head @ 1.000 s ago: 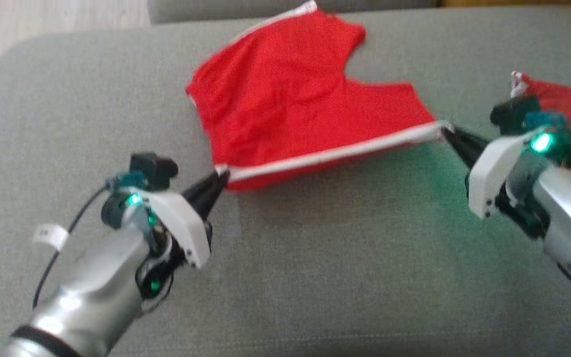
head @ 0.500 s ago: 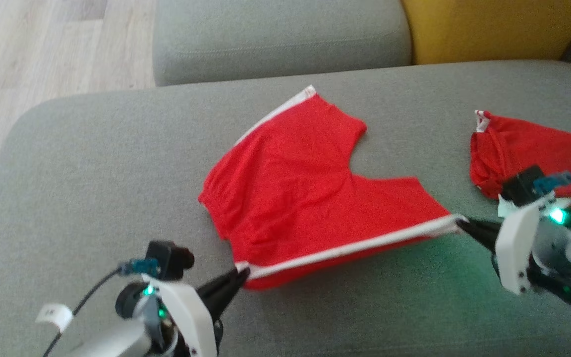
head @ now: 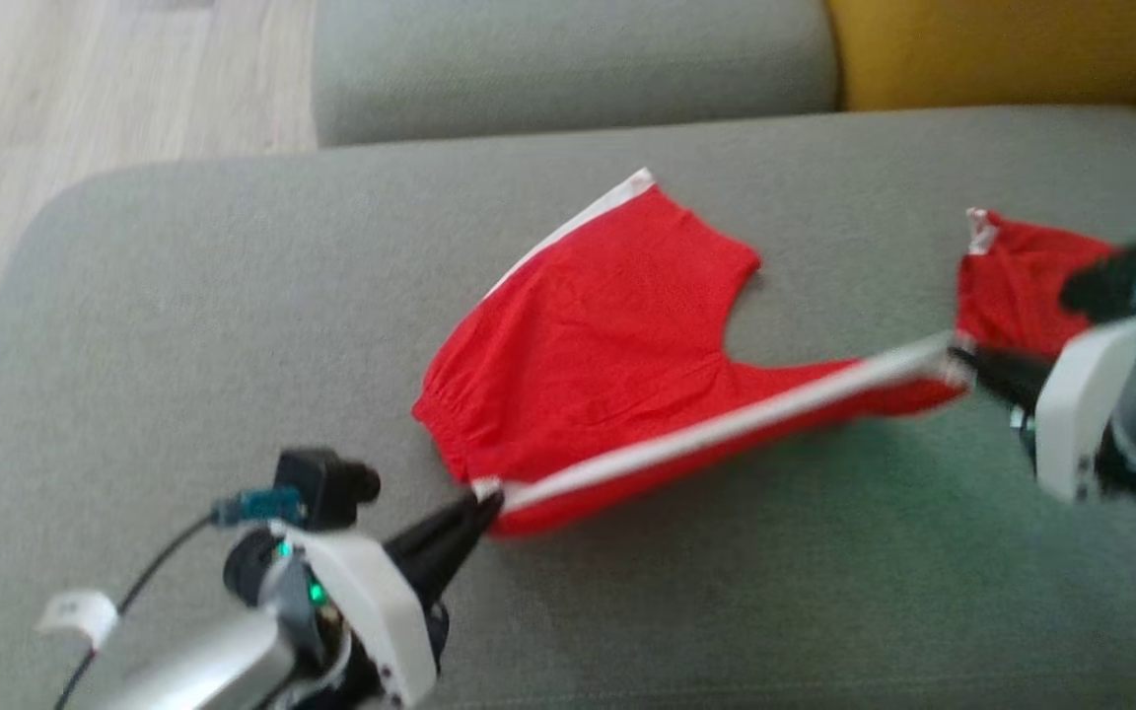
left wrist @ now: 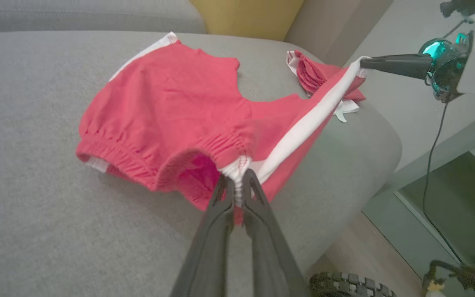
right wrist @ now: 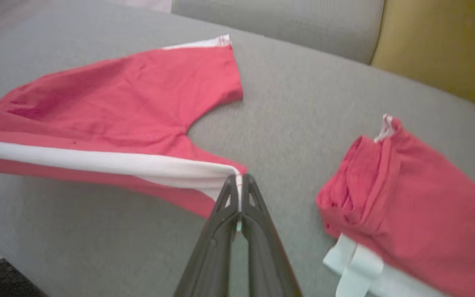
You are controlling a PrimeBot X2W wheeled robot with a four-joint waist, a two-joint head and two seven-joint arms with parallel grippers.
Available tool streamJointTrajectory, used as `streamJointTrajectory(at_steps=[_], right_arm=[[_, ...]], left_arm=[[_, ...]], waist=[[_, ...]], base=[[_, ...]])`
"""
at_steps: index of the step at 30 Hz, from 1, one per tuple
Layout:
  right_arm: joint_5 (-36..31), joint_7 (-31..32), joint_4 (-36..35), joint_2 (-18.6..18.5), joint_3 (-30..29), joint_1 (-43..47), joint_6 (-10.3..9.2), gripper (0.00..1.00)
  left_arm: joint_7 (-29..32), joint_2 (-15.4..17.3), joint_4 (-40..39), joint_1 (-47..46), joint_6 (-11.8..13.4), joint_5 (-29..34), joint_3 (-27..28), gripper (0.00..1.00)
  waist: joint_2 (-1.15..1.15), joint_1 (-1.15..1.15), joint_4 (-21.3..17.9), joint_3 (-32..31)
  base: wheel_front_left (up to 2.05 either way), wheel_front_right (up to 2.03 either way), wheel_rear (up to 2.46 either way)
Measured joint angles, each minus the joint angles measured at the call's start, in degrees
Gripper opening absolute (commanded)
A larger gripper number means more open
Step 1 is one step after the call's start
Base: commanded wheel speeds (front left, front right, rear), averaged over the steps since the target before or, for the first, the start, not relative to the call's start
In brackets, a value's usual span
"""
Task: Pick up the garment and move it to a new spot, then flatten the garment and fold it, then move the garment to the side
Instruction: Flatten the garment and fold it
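- Reaching in from the lower left of the head view, the left arm's silver forearm slants up toward the frame's centre. Its wrist camera and cable sit on top.
- The left gripper [head: 482,500] has its two dark fingers pinched tight on the gathered waistband corner of the red fabric shorts with white side stripes [head: 607,335]. The left wrist view shows white elastic bunched between the tips.
- The shorts sit mid-frame on the grey fabric sofa seat [head: 183,296]. The waistband faces the lower left, and the far leg lies flat, pointing toward the upper middle of the frame.
- The long axis follows the near white stripe, which is stretched taut from lower left to right and climbs slightly. In the wrist views the stripe edge is lifted off the seat between the two grippers.
- The right arm comes in from the right edge with its fingers pointing left along the stripe. The right gripper [head: 964,357] is clamped shut on the hem corner at the stripe's end.
- A second, folded red garment with white trim [head: 1012,286] lies at the right, just beyond the right gripper, and the wrist partly covers it.
- A mustard-yellow cushion [head: 1002,49] is cut off by the top edge at upper right.
- Both forearms run out of frame. The right side of the head view is motion-blurred, and the underside of the lifted leg is hidden.
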Motion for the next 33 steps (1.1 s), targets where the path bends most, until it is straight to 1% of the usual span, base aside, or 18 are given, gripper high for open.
streamJointTrajectory(at_steps=[3, 7, 12, 13, 15, 18, 21, 22, 24, 28, 33], right_arm=[[-1.5, 0.0, 0.7, 0.5, -1.5, -3.8, 0.00, 0.00], [-3.1, 1.3, 3.3, 2.1, -3.1, -8.5, 0.00, 0.00], [-5.0, 2.5, 6.3, 4.1, -3.3, -15.1, 0.00, 0.00], [-5.0, 2.5, 6.3, 4.1, -3.3, -15.1, 0.00, 0.00], [-6.0, 3.2, 7.5, 4.7, -3.0, -17.8, 0.00, 0.00], [-7.5, 4.0, 9.2, 5.2, -1.8, -21.3, 0.00, 0.00], [-8.7, 4.1, 11.3, 5.4, -0.5, -24.1, 0.00, 0.00], [-9.0, 4.1, 11.9, 5.5, -0.2, -25.1, 0.00, 0.00], [-9.0, 4.1, 13.3, 6.0, 0.6, -27.2, 0.00, 0.00], [-10.6, 4.1, 15.6, 7.2, 3.2, -31.3, 0.00, 0.00], [-11.3, 3.6, 18.7, 7.7, 6.5, -34.7, 0.00, 0.00]], left_arm=[[0.0, -0.6, 0.3, -3.1, 0.0, 0.0, 0.6, 0.00], [0.1, -2.6, 2.3, -7.0, -0.6, 0.0, 1.6, 0.00], [0.0, -5.9, 6.7, -10.8, -1.9, 0.1, 1.9, 0.00], [0.0, -5.9, 6.7, -10.8, -1.9, 0.1, 1.9, 0.00], [0.0, -7.3, 8.5, -12.6, -2.4, 0.3, 1.9, 0.00], [0.0, -9.1, 11.1, -15.2, -3.1, 0.6, 2.0, 0.00], [-0.5, -11.2, 13.9, -17.1, -4.7, 0.6, 2.0, 0.00], [-0.8, -11.8, 14.7, -17.6, -4.7, 0.6, 2.1, 0.00], [-1.3, -12.9, 16.5, -18.6, -5.5, 0.6, 2.3, 0.00], [-2.3, -14.9, 19.9, -21.0, -6.6, 0.7, 3.0, 0.00], [-3.4, -17.5, 23.7, -23.7, -8.2, 1.6, 3.3, 0.00]], waist=[[0.00, 0.00, 1.3, 2.1], [0.00, 0.00, 3.8, 5.0], [0.00, 0.00, 6.9, 8.9], [0.00, 0.00, 6.9, 8.9], [0.00, 0.00, 8.1, 10.4], [0.00, 0.00, 9.9, 12.6], [0.00, 0.00, 11.8, 14.5], [0.00, 0.00, 12.3, 15.2], [0.00, 0.00, 13.3, 16.7], [0.00, 0.00, 14.9, 19.5], [0.00, 0.00, 16.6, 22.4]], base=[[0.00, 0.00, 0.00], [0.00, 0.00, 0.00], [0.00, 0.00, 0.00], [0.00, 0.00, 0.00], [0.00, 0.00, 0.00], [0.00, 0.00, 0.00], [0.00, 0.00, 0.00], [0.00, 0.00, 0.00], [0.00, 0.00, 0.00], [0.00, 0.00, 0.00], [0.00, 0.00, 0.00]])
